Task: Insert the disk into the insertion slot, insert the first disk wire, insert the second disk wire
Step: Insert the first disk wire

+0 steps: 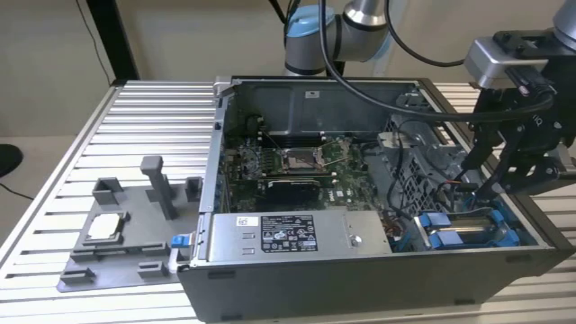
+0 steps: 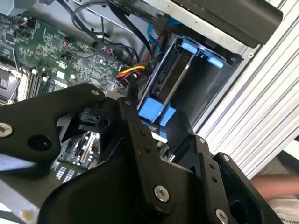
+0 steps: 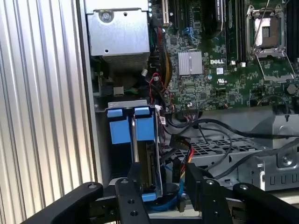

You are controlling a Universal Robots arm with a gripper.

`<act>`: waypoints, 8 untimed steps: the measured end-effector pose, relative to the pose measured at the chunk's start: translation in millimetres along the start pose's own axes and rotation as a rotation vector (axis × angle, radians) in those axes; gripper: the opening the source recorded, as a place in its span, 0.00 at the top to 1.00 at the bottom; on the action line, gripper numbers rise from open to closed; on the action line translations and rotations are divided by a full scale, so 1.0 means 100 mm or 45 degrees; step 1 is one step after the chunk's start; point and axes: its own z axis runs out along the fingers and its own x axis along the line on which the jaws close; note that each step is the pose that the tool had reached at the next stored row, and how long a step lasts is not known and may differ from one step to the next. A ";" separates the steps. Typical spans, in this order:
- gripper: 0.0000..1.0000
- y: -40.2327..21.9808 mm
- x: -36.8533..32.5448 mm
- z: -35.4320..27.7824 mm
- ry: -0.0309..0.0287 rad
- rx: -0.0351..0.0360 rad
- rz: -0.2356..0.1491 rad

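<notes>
We see an open dark grey computer case (image 1: 360, 290) on a ribbed metal table (image 1: 135, 121). Inside lies a green motherboard (image 1: 247, 169) with a square silver processor socket (image 1: 298, 159), and next to it a large grey box (image 1: 297, 236) with a black-and-white label. At the exterior view's left stands a grey plastic fixture (image 1: 135, 266). In the second wrist view, a blurred pink shape (image 2: 275, 186) is perhaps a person's hand.

Table (image 1: 135, 121) is carrying one open computer case (image 1: 360, 287), one grey fixture (image 1: 126, 266). Case is holding one motherboard (image 1: 245, 169), one processor socket (image 1: 300, 159), one grey labelled box (image 1: 360, 233), one disk (image 2: 170, 77). One arm (image 1: 360, 20), one gripper (image 3: 163, 184) is hanging over it.
</notes>
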 end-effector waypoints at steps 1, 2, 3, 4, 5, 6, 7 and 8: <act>0.00 0.001 -0.011 0.011 -0.0020 -0.0001 0.000; 0.00 -0.003 -0.020 0.021 -0.0041 -0.0003 0.000; 0.00 -0.011 -0.023 0.034 -0.0060 -0.0004 0.001; 0.00 -0.020 -0.025 0.046 -0.0068 -0.0002 0.002; 0.00 -0.031 -0.027 0.059 -0.0068 0.0000 0.003; 0.00 -0.038 -0.029 0.070 -0.0070 0.0003 0.004; 0.00 -0.045 -0.032 0.084 -0.0069 0.0009 0.004; 0.00 -0.048 -0.033 0.099 -0.0070 0.0015 0.005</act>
